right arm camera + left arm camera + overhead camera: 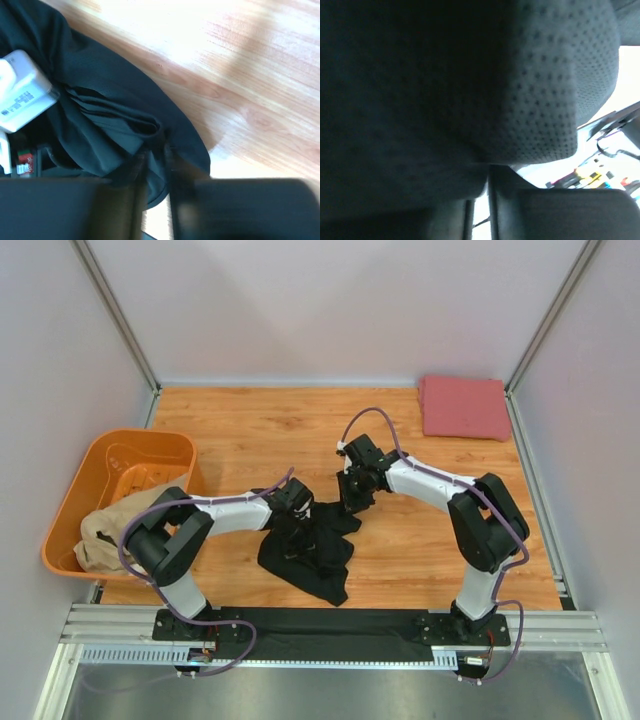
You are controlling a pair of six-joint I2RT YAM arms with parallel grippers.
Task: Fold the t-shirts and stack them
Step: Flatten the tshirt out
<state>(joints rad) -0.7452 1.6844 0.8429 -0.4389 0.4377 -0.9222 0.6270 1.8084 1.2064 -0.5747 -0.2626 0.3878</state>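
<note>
Fingers (240, 210) of the right gripper (157, 200) are clamped on a fold of the black t-shirt (310, 552), bunched at the middle of the table (250, 430). The left gripper (296, 500) seems pinched on it too, though cloth smothers its camera. We should lift both sides together, draw it taut, then lay it flat before folding.

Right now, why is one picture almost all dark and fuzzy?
Left wrist view: the black t-shirt fills the lens up close, dark and blurry. Right wrist view: bright glare on the table, blurred end effector. Top external view: sharp, evenly lit.
</note>
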